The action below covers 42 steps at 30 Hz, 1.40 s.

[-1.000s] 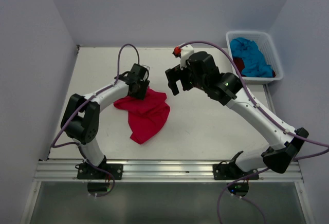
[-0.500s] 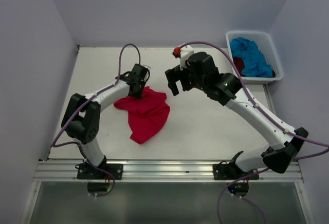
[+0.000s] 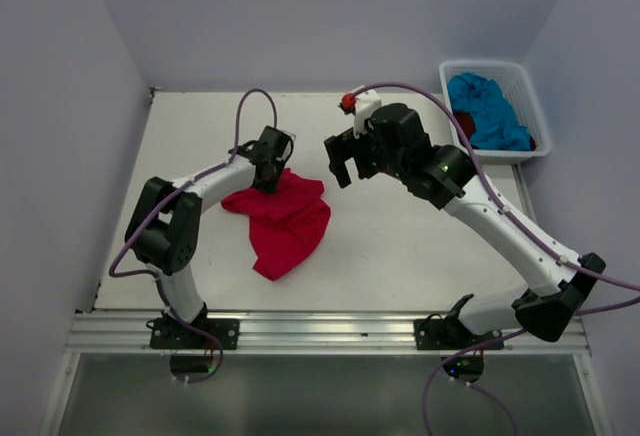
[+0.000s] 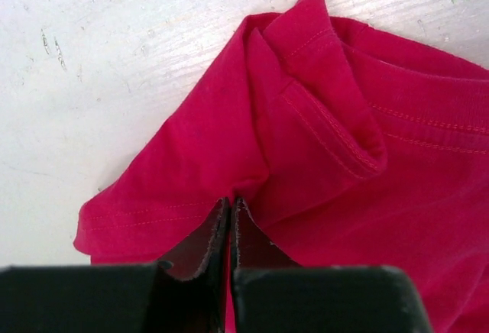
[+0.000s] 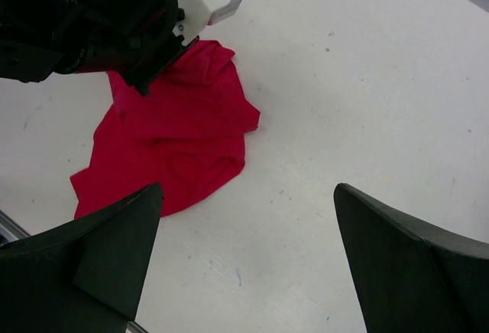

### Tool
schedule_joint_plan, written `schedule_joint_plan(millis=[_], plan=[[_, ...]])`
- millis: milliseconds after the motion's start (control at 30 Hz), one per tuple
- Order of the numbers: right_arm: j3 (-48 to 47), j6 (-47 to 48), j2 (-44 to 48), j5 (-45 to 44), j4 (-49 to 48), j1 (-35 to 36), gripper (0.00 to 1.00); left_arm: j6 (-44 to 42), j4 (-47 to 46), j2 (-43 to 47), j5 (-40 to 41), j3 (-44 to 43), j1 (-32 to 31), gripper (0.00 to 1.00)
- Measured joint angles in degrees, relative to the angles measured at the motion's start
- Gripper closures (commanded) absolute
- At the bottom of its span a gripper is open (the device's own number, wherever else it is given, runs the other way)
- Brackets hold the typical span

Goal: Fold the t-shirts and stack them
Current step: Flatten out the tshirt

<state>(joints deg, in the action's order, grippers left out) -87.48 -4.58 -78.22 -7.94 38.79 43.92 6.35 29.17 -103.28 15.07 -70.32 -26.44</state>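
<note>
Closed the left gripper [image 3: 268,174] on cloth within the last second, and shifted that arm's elbow a little. Left the rest as it was.

Pinching now the far edge of the red-pink t-shirt [image 3: 285,218]. From the left wrist: fingers [image 4: 195,245] pressed almost together, only a thin slit between them, and a ridge of the cloth [image 4: 321,119] running down into that slit. Just beyond the fingertips, a hemmed fold bunched up, with bare table [image 4: 114,58] to the far left of it.

Lying crumpled, unfolded, a little left of the table's [image 3: 400,236] centre, with its longest lobe reaching toward the near edge.

Hanging above the table near the middle of the far edge, just right of the shirt and apart from it: right gripper [image 3: 345,166], spread as wide as it goes, nothing between its fingers [image 5: 114,249]. Below it in its own view, the same shirt [image 5: 176,142] and the left gripper's body [image 5: 137,27].

Heaped in the white basket [image 3: 497,63] at the far right corner: turquoise t-shirt [image 3: 485,106] on top, and dark red t-shirt [image 3: 465,123] showing only as a small patch beside it.
</note>
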Motion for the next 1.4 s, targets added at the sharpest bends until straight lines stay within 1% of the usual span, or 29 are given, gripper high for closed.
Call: schedule_joint_plan(millis=[233, 333, 433, 533, 633, 800, 900, 1267, 1400], plan=[[0.52, 0.04, 0.63, 0.0, -0.52, 0.0, 0.01, 0.17, -0.02, 0.52, 0.24, -0.72, 0.0, 1.0], [1.09, 0.04, 0.63, 0.0, -0.59, 0.0, 0.01, 0.68, 0.2, 2.93, 2.84, -1.97, -0.02, 1.0], [1.68, 0.07, 0.63, -0.02, -0.68, 0.0, 0.01, 1.49, 0.42, 6.71, 6.49, -5.66, 0.0, 1.0], [2.01, 0.07, 0.63, -0.02, -0.7, 0.0, 0.01, 1.62, 1.05, 11.41, 9.73, -12.63, -0.02, 1.0], [2.19, 0.07, 0.63, -0.02, -0.76, 0.0, 0.01, 1.55, 2.4, 14.67, 11.96, -22.43, -0.11, 1.0], [2.38, 0.04, 0.63, 0.0, -1.16, 0.0, 0.01, 0.92, 3.91, 16.11, 14.51, -37.75, -0.33, 1.0], [2.38, 0.02, 0.63, 0.0, -1.22, 0.0, 0.01, 0.24, 4.9, 16.11, 15.45, -42.86, -0.33, 1.0], [2.73, -0.42, 0.61, -0.02, -1.7, 0.0, 0.01, -0.04, 8.76, 15.39, 18.69, -44.39, -0.44, 1.0], [3.58, -1.49, 0.28, 0.0, -3.02, 0.0, 0.01, -0.24, 9.86, 14.6, 19.37, -48.57, -0.61, 1.0]])
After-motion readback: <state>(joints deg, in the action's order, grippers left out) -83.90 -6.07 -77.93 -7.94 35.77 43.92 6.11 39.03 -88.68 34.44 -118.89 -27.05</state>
